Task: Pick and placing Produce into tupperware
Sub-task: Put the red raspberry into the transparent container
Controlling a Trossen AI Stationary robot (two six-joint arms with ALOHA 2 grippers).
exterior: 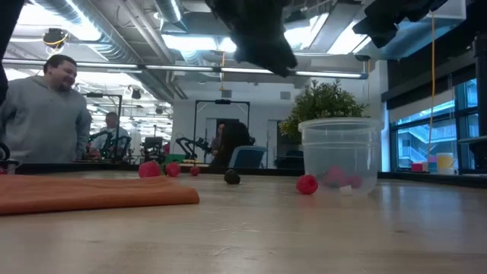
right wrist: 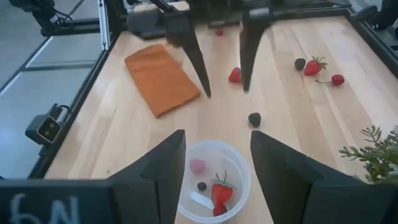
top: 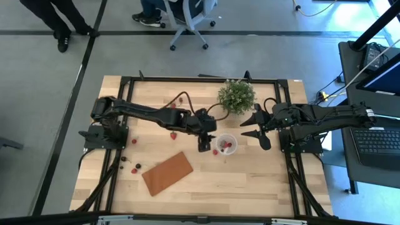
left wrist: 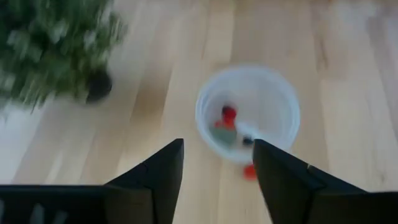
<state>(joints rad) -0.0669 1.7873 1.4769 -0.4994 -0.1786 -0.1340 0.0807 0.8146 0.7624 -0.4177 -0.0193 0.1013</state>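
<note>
Left gripper (top: pixel 204 147) hangs empty, fingers apart, beside tupperware (top: pixel 225 144).

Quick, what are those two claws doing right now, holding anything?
Left tool: open, holding nothing, just beside the plastic cup.
Right tool: open, holding nothing, on the cup's other side.

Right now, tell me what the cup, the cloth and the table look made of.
Cup: clear, whitish plastic; the berries inside show through its wall. Cloth: folded flat, matte orange-brown fabric. Table: pale wood, with visible grain and plank seams.
</note>
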